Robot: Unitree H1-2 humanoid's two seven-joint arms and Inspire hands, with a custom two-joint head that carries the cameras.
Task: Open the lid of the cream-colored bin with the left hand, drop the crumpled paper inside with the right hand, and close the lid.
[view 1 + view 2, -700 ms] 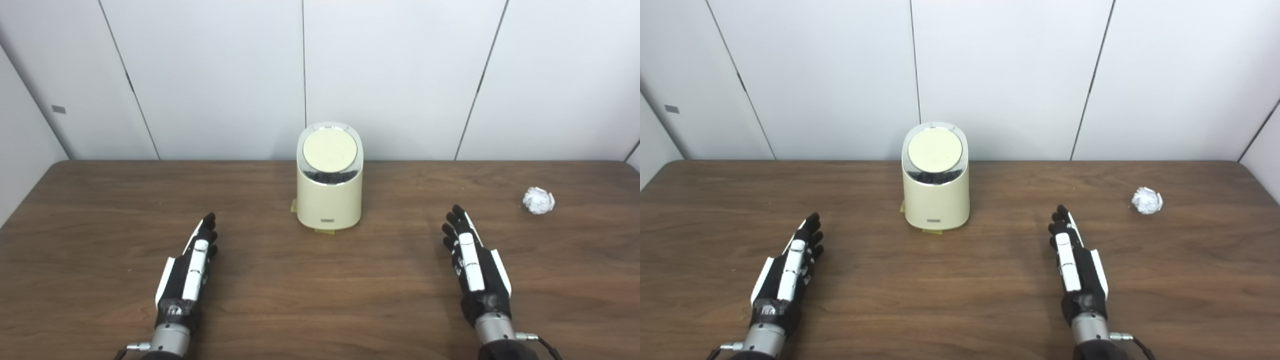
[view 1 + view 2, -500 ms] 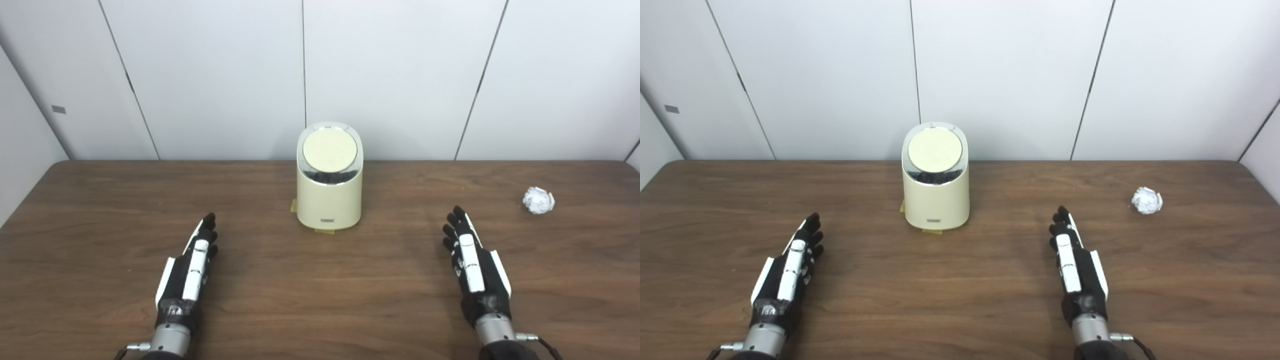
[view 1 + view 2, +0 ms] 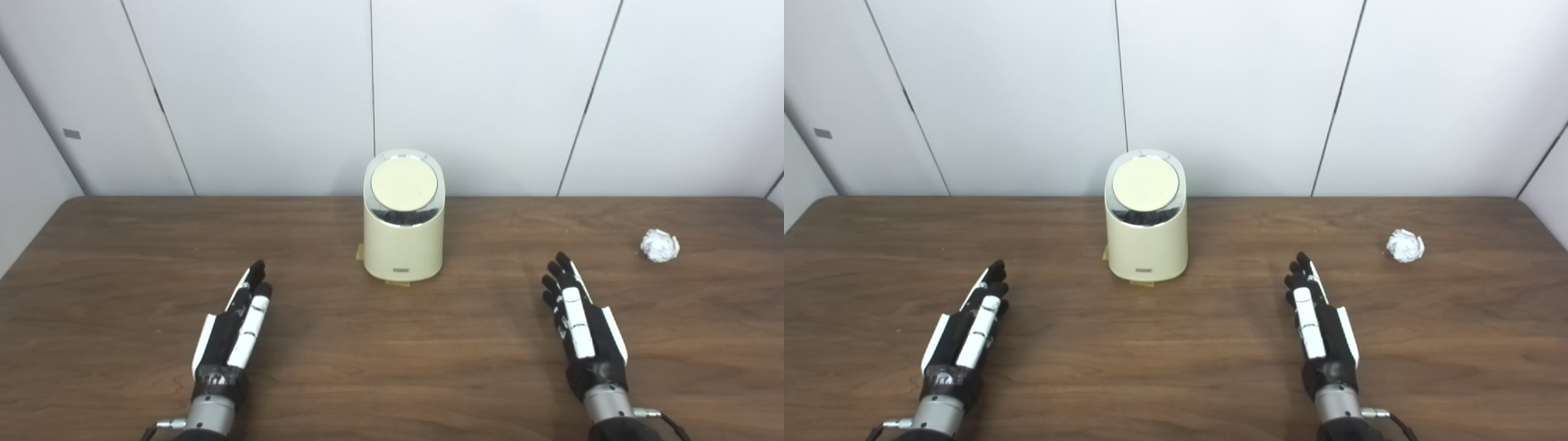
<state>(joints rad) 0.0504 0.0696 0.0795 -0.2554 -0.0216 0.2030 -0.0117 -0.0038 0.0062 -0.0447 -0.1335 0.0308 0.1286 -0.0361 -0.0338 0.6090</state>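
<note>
Standing upright at the far middle of the wooden table (image 3: 122,257), the cream-colored bin (image 3: 403,242) has its round lid (image 3: 404,184) down and shut inside a shiny rim, as the left eye view shows it. The bin's inside is hidden, so its contents cannot be told. Small yellow tape tabs (image 3: 360,252) show at its base. The crumpled paper (image 3: 659,245) lies on the table well to the right of the bin, apart from everything. The left hand (image 3: 231,334) rests low over the table, near-left of the bin, fingers stretched forward and a little apart, holding nothing. The right hand (image 3: 582,324) lies likewise near-right, fingers straight, slightly spread, empty; the paper is beyond it and to its right.

Right eye view: same layout, bin (image 3: 1146,236) left of centre with lid (image 3: 1145,182) closed. Paper (image 3: 1405,245) sits alone toward the table's right edge. Left hand (image 3: 968,327) and right hand (image 3: 1323,327) both flat, fingers extended and loosely apart, touching neither bin nor paper.
</note>
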